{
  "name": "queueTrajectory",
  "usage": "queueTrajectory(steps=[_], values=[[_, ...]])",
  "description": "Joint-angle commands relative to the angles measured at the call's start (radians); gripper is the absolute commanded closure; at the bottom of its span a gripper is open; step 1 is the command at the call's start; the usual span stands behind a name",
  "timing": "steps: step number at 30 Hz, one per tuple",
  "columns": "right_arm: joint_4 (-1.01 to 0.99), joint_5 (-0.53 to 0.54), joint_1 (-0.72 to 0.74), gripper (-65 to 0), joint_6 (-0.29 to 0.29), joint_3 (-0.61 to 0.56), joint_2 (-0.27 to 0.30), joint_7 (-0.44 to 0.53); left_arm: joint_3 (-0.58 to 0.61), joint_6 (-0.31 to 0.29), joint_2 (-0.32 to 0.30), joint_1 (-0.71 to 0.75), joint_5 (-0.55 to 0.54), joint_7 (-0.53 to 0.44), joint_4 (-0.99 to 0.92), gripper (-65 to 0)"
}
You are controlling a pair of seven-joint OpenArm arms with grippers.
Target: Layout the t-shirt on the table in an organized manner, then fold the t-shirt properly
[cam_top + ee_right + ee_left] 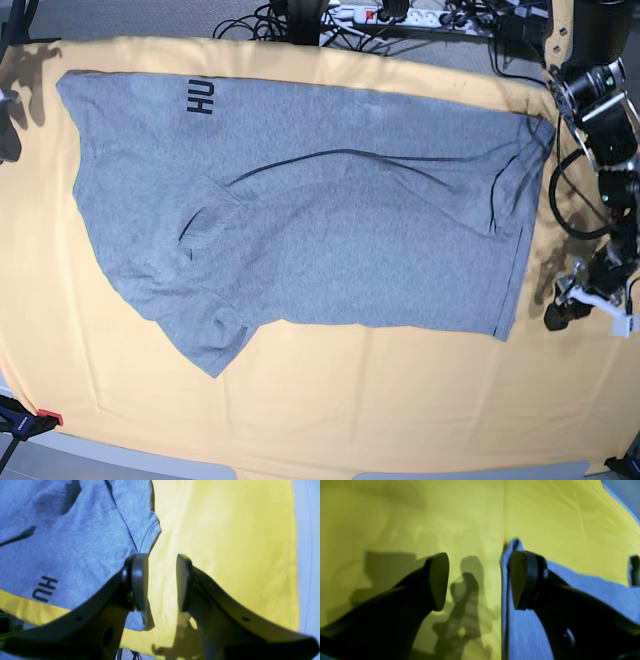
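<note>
A: What does the left wrist view give you?

B: The left gripper (pixel 477 581), dark with curved fingers, stands partly open with nothing between its pads. One finger (pixel 437 580) is over the pale yellow-orange cloth-covered table (pixel 407 517); the other is over an edge of the heather-grey short-sleeved cotton t-shirt (pixel 582 590), which looks bluish here. Whether that finger touches the fabric, I cannot tell. The gripper's shadow falls on the cloth between the fingers.

A: And the right wrist view?

B: The right gripper (pixel 162 582) is parted about halfway, pinching nothing. Its one finger (pixel 138 580) is over the shirt's edge, close to a sleeve hem; the other is over bare yellow cloth. The black block letters "HU" (pixel 45 589) show near the shirt's border.

A: The base view?

B: The t-shirt lies spread over the upper middle of the table, printed side up, with a long crease across the body and a rumpled sleeve (pixel 205 340) pointing toward the near edge. A white power strip (pixel 400 15) and black cables (pixel 260 20) lie beyond the far edge. The left arm (pixel 590 290) sits at the right side, just off the shirt's hem.
</note>
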Motion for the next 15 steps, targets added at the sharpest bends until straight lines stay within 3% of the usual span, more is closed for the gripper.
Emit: queueTrajectory(steps=[1, 9, 12, 15], values=[[0.013, 0.021, -0.001, -21.4, 0.002, 0.010, 0.022, 0.025, 0.016, -0.003, -0.017, -0.047, -0.004, -0.054, -0.003, -39.5], [0.013, 0.021, -0.001, -21.4, 0.002, 0.010, 0.020, 0.025, 0.185, 0.134, 0.047, -0.135, 0.154, -0.191, -0.087, -39.5], [0.013, 0.021, -0.001, -21.4, 0.002, 0.010, 0.020, 0.024, 0.215, 0.200, 0.077, -0.134, 0.194, -0.193, -0.097, -39.5], [0.013, 0.021, -0.001, -21.4, 0.002, 0.010, 0.020, 0.021, 0.216, 0.216, 0.099, -0.129, 0.205, -0.194, -0.109, -39.5]])
